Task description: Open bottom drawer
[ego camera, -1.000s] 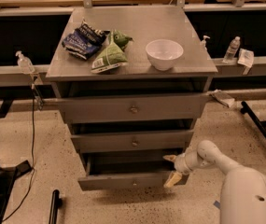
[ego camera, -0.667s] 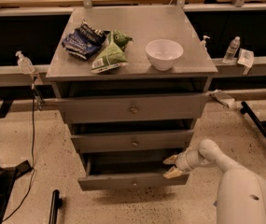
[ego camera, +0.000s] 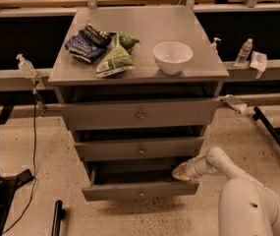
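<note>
Now your gripper (ego camera: 181, 172) sits at the right end of the bottom drawer (ego camera: 139, 191) — the drawer front runs just below it and off to its left, standing partly open. Grip state — closed.

A white bowl (ego camera: 173, 56) is sitting on the cabinet top (ego camera: 144, 26), right of a green snack bag (ego camera: 116, 60) lying just beside a dark blue chip bag (ego camera: 88, 43).
</note>
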`<state>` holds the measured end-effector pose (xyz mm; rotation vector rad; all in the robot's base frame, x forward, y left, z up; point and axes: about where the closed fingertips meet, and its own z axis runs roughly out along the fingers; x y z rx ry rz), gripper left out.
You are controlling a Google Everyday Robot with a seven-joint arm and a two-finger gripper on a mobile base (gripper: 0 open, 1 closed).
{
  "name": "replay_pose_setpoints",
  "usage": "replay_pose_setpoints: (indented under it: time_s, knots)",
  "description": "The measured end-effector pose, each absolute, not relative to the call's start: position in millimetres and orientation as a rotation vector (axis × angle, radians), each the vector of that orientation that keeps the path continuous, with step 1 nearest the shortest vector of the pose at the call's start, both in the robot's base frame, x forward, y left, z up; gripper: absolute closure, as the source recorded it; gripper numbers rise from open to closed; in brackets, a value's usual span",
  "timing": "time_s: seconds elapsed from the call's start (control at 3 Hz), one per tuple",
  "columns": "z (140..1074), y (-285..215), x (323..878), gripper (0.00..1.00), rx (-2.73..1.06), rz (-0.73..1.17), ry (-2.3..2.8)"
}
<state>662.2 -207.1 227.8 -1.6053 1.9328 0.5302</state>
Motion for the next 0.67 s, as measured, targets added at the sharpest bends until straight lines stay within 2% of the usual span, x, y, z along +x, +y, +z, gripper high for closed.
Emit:
replay_pose_setpoints:
  time_s: [0.67]
  knots:
    - [197,-202,673,1.0,-1.625,0.48,1.968]
